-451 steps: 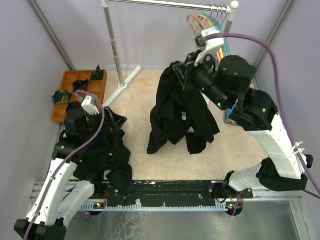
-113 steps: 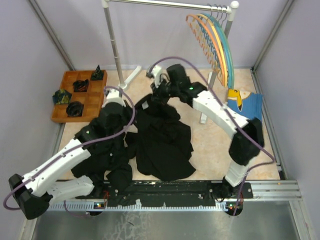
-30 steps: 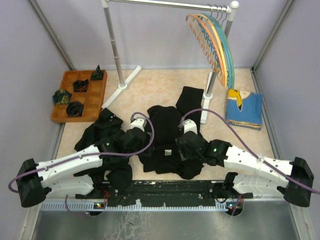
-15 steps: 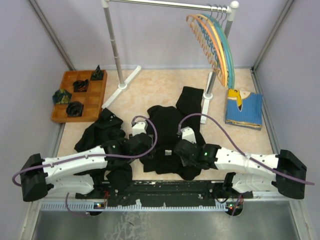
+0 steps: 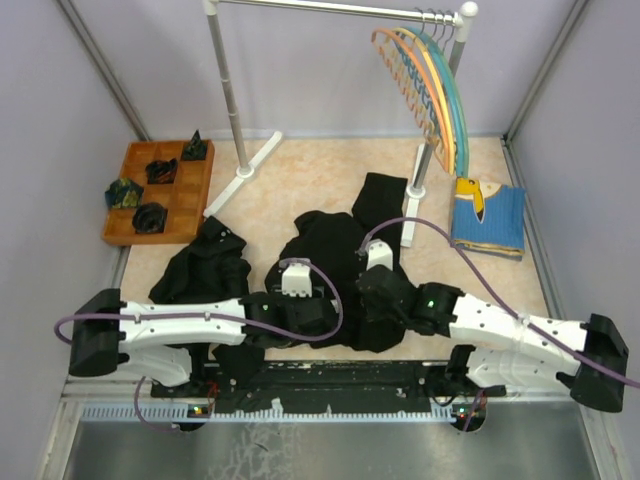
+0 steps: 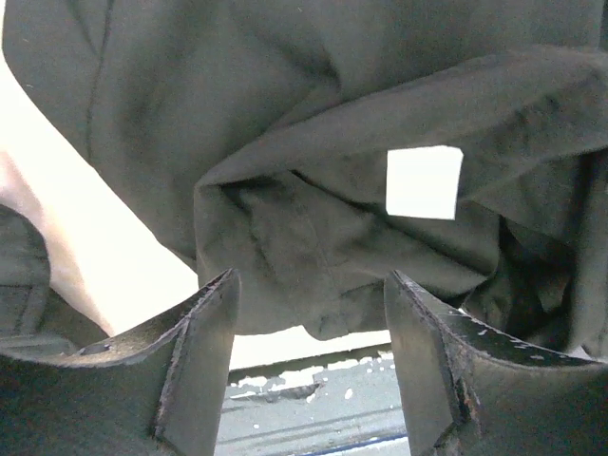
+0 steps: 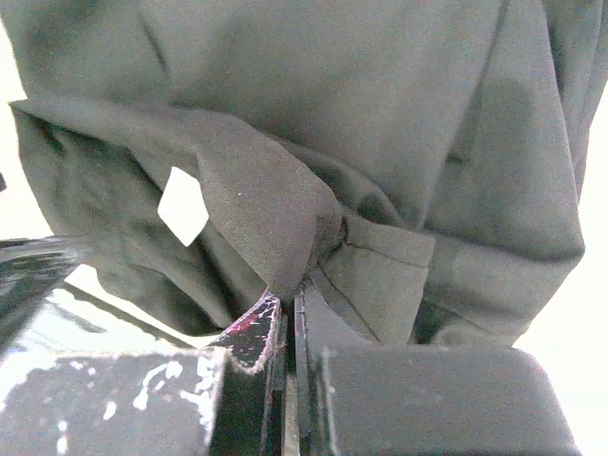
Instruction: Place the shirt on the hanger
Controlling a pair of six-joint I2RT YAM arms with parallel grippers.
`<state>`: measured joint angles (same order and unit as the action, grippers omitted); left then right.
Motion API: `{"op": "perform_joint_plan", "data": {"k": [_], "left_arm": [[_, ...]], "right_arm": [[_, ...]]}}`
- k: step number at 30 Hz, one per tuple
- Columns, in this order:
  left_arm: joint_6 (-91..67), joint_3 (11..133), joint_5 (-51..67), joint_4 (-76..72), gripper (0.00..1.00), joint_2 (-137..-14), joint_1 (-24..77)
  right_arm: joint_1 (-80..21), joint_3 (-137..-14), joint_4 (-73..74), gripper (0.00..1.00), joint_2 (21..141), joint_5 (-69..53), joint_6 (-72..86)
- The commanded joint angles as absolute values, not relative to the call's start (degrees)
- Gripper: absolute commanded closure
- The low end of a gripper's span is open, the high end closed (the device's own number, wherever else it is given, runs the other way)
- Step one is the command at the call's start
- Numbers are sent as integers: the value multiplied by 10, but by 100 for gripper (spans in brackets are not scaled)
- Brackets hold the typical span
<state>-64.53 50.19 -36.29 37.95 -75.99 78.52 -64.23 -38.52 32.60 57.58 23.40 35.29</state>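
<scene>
The black shirt [image 5: 330, 245] lies crumpled on the table's near middle. It fills the left wrist view [image 6: 313, 142], where a white tag [image 6: 424, 181] shows, and the right wrist view [image 7: 332, 95]. My left gripper [image 5: 315, 325] [image 6: 309, 313] is open over the shirt's near hem, its fingers either side of it, holding nothing. My right gripper [image 5: 368, 305] [image 7: 290, 294] is shut on a raised fold of the shirt. The orange hanger [image 5: 392, 55] hangs on the rail at the back right, far from both grippers.
A pile of other black clothes [image 5: 200, 270] lies left of the shirt. A blue-and-yellow garment [image 5: 487, 215] lies at the right. A wooden tray [image 5: 160, 190] sits at the back left. The rack's pole [image 5: 228, 90] stands behind. Yellow and teal hangers [image 5: 450, 100] hang beside the orange one.
My left gripper has moved right and toward the near edge, over the shirt's hem. My right gripper has moved far down and just closed on its fold of shirt.
</scene>
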Motion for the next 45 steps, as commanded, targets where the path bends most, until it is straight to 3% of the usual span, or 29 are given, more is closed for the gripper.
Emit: {"op": "perform_joint_plan", "data": {"k": [1, 11, 21, 32, 39, 42, 45], "left_arm": [[-774, 548, -444, 503, 32, -791, 788], [-864, 552, -478, 565, 32, -824, 788], [-848, 393, -465, 321, 30, -724, 782], [-817, 367, -476, 254, 39, -704, 776], [-831, 377, -467, 282, 56, -726, 773], [-850, 400, -485, 353, 75, -714, 773], [-803, 448, -533, 402, 87, -668, 773]], "right_arm": [[-604, -451, 275, 100, 545, 167, 313], [-583, -475, 275, 100, 539, 123, 305], [-577, -460, 263, 100, 525, 108, 321], [-577, -446, 259, 100, 515, 107, 334], [-577, -454, 281, 100, 507, 132, 330], [-577, -474, 302, 100, 508, 167, 317], [-577, -527, 314, 100, 520, 206, 280]]}}
